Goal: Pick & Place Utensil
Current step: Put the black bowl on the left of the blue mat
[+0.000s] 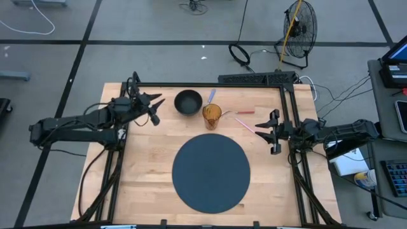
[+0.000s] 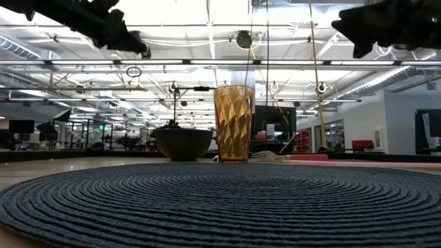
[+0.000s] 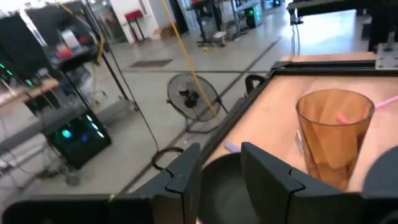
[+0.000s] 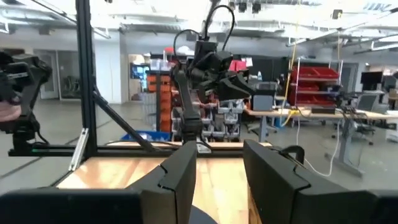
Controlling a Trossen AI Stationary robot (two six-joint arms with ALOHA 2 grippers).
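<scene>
A pink utensil (image 1: pixel 244 123) lies flat on the wood to the right of the amber cup (image 1: pixel 212 116), and a red-handled one (image 1: pixel 245 112) lies just beyond it. A lilac utensil (image 1: pixel 211 95) lies just beyond the cup, right of the black bowl (image 1: pixel 188 102). The dark round placemat (image 1: pixel 211 173) covers the table's middle. My left gripper (image 1: pixel 156 109) hovers open, left of the bowl. My right gripper (image 1: pixel 262 131) hovers open, right of the pink utensil. The left wrist view shows the cup (image 3: pixel 333 134) and the bowl (image 3: pixel 221 186) past the fingers.
A black frame (image 1: pixel 289 108) runs along the table's far and side edges. Bare wood lies around the placemat on the left and right. In the low view the cup (image 2: pixel 233 124) and the bowl (image 2: pixel 183 142) stand behind the placemat (image 2: pixel 220 203). A fan (image 1: pixel 299 25) stands on the floor beyond.
</scene>
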